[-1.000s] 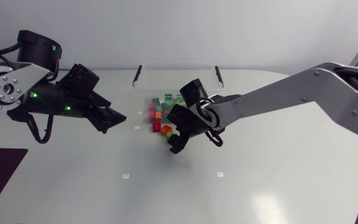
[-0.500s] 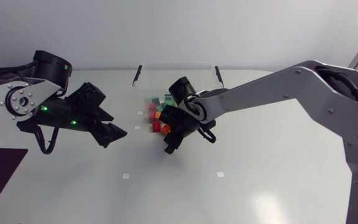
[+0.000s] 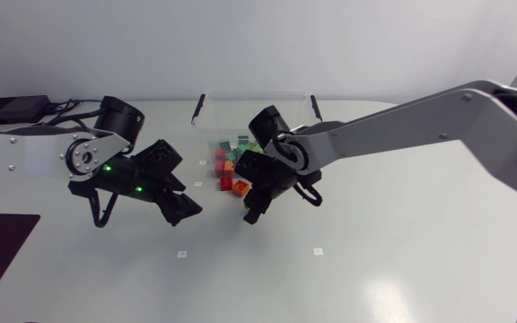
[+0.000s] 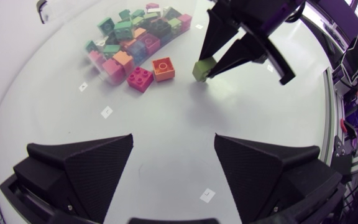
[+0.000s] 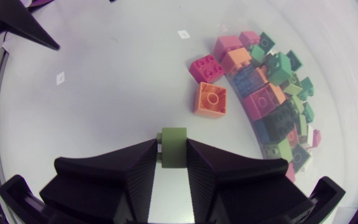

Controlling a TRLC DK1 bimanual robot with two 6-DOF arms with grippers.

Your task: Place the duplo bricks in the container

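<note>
White tabletop (image 3: pixel 393 260) holds a brick heap (image 5: pixel 271 99); right gripper (image 5: pixel 171 150) clamps a green brick (image 4: pixel 202 68), left gripper (image 4: pixel 173 142) gapes.

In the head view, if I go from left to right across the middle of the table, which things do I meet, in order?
First the left pincer → magenta brick → orange brick → right pincer, shut on a green brick → right arm's grey link.

Two silver-grey arms, black at the joints.
The left arm (image 3: pixel 83 154) has a round silver disc, green lights and a looping black cable; the right arm (image 3: pixel 402 130) has long pale links. The left gripper (image 4: pixel 173 143) and right gripper (image 5: pixel 171 149) are matte black wedges.
</note>
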